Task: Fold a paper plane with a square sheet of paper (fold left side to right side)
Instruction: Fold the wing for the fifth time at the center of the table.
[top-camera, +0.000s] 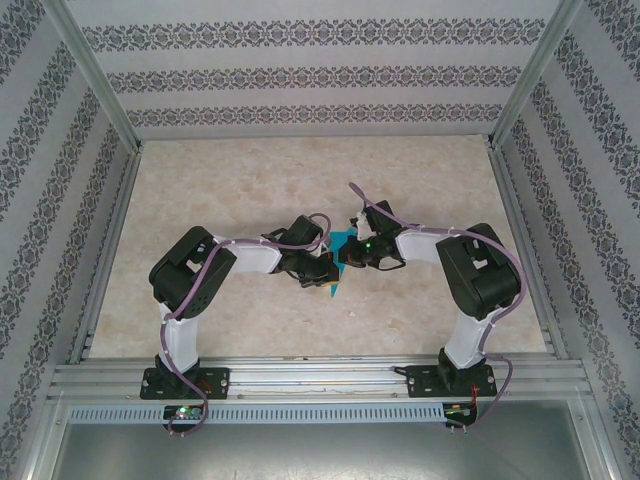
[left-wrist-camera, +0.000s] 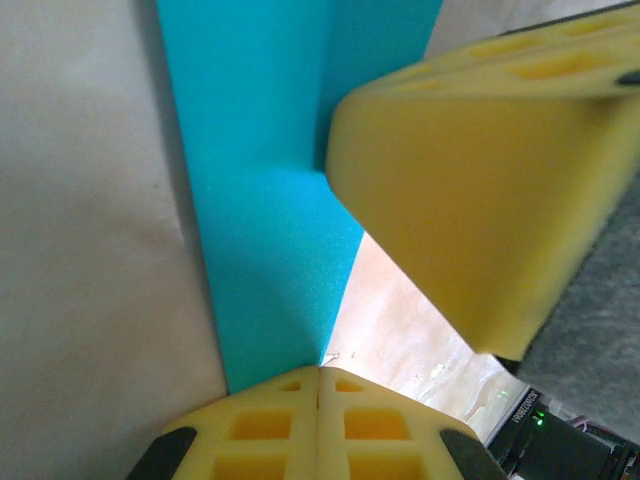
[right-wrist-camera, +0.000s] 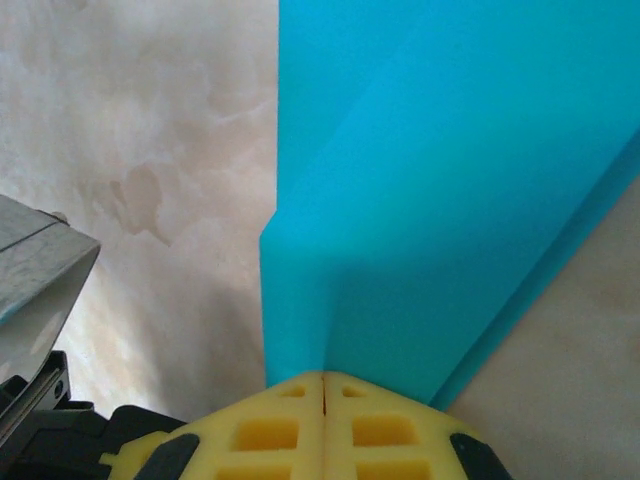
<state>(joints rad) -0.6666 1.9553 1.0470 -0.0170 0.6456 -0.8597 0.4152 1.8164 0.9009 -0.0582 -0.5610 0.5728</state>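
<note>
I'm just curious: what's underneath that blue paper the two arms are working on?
The marbled table shows beside and below the blue paper. The spot directly beneath its folded layers is covered, so I cannot tell.

patterned walls (top-camera: 320, 75), marbled beige table (top-camera: 250, 190), aluminium frame (top-camera: 320, 378)

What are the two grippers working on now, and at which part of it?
Both work on the folded blue paper. The left gripper pinches a corner at its narrow end; the right gripper presses on top of the paper, smoothing the fold.
</note>
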